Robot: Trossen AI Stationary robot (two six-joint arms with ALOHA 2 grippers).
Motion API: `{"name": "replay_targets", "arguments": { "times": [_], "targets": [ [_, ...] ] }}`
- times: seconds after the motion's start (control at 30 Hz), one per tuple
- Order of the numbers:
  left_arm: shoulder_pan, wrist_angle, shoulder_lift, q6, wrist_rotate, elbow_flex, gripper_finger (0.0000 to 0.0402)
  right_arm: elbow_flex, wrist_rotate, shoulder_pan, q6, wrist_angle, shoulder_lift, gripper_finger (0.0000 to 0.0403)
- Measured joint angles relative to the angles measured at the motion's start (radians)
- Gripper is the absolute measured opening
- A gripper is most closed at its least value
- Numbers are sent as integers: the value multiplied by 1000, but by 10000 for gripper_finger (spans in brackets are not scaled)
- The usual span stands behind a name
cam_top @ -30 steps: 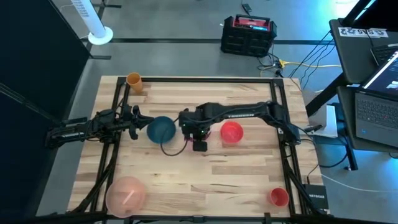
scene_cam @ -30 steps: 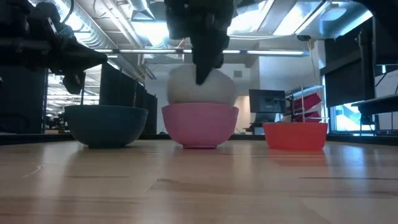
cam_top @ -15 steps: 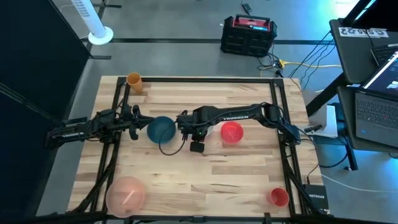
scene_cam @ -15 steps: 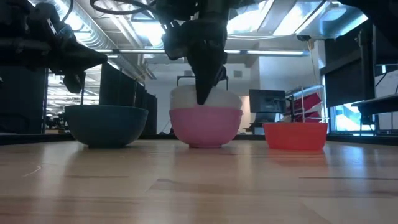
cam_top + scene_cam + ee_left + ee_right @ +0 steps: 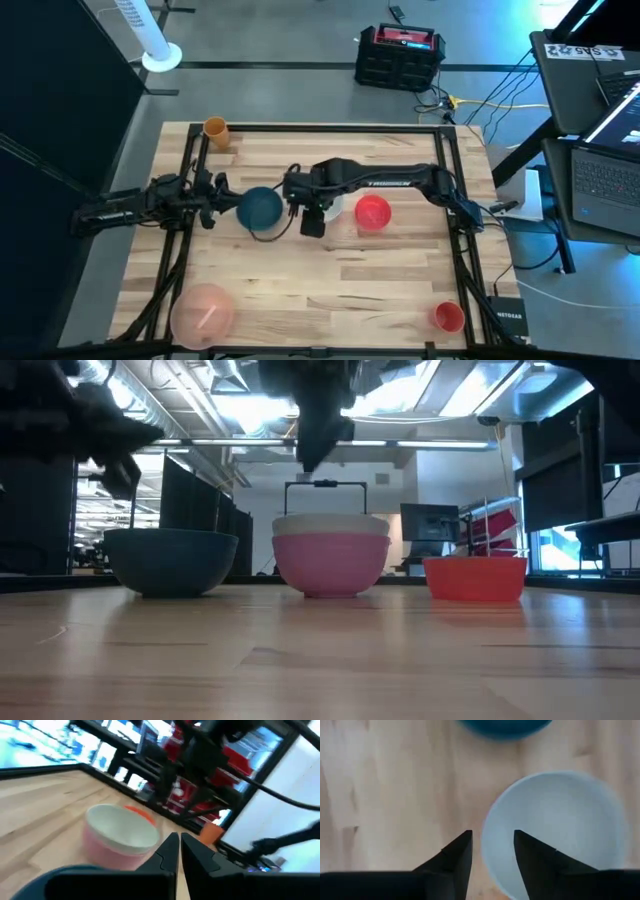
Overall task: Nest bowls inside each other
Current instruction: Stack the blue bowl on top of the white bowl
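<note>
A white bowl (image 5: 330,524) sits nested level in the opaque pink bowl (image 5: 330,565) at mid-table. My right gripper (image 5: 318,455) hangs open straight above them, clear of both. In the right wrist view its fingers (image 5: 492,845) stand either side of the white bowl's (image 5: 555,835) rim. The dark blue bowl (image 5: 260,207) stands to the left and the red bowl (image 5: 372,212) to the right. The translucent pale-pink bowl (image 5: 205,310) rests at the near left corner. My left gripper (image 5: 222,195) waits shut beside the blue bowl, pointing level at it.
An orange cup (image 5: 215,130) stands at the far left corner and a red cup (image 5: 448,317) at the near right corner. A black frame rail (image 5: 330,128) borders the table. Bare wood lies along the near middle.
My right gripper has let go of the white bowl and gone up, away from it. The white bowl, held tilted partly inside the pink bowl a second ago, has settled lower and now sits level inside it.
</note>
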Motion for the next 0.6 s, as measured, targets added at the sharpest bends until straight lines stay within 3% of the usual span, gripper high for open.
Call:
{"name": "replay_targets", "arguments": {
  "times": [0.6],
  "targets": [
    [-32, -701, 1010, 539, 16, 716, 195, 66, 570, 120, 81, -224, -390, 133]
  ]
}}
